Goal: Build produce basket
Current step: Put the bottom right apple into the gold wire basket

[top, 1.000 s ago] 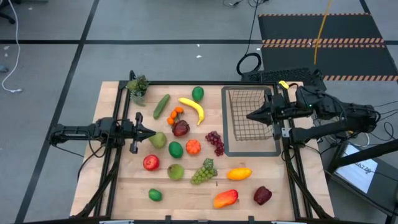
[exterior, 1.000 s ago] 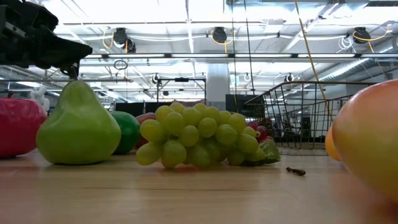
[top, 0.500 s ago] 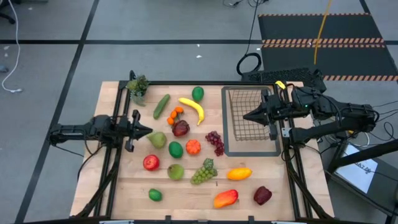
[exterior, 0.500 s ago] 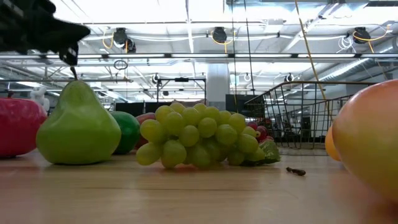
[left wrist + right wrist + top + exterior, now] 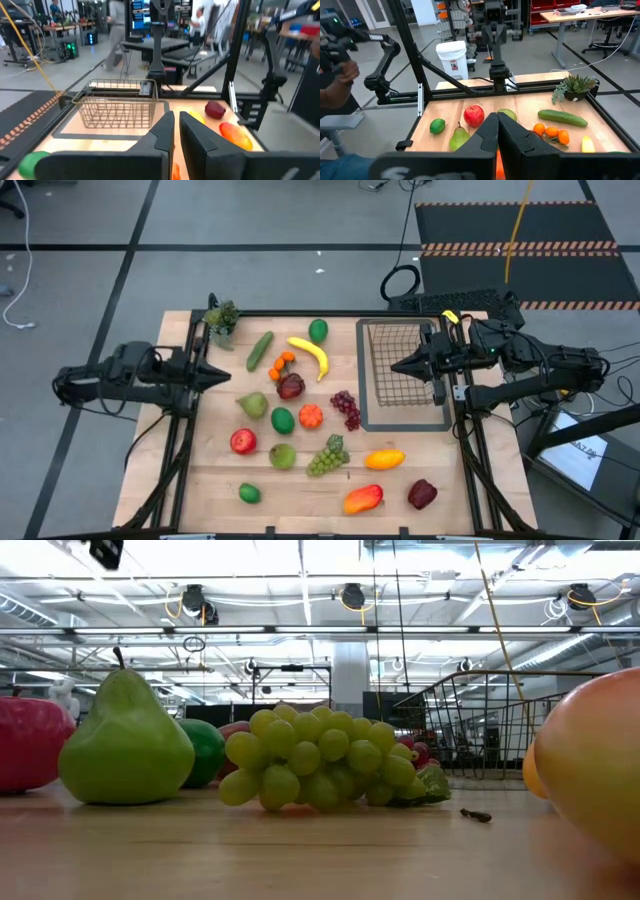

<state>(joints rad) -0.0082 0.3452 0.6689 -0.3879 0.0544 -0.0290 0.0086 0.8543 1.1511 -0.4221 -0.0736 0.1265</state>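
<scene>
The produce lies scattered on the wooden table: a banana [image 5: 310, 355], a cucumber [image 5: 260, 350], a pear [image 5: 253, 405], a red apple [image 5: 242, 442], green grapes [image 5: 328, 456], purple grapes [image 5: 346, 409] and a mango [image 5: 362, 499]. The wire basket [image 5: 380, 340] stands on a flat dark tray at the right. My left gripper [image 5: 228, 375] hangs shut and level above the table's left part, pointing toward the produce, holding nothing. My right gripper [image 5: 393, 366] is shut and level above the basket's left side, also holding nothing.
A small potted plant [image 5: 221, 320] stands at the far left corner. The dark tray [image 5: 365, 420] lies under the basket. Black frame rails run along both table sides. People and a person's sleeve [image 5: 340, 75] show in the room beyond.
My left gripper has risen from just above the pear and drawn back toward the table's left edge, staying level and shut; in the low view it has gone up almost out of the picture. The produce and my right arm have kept still.
</scene>
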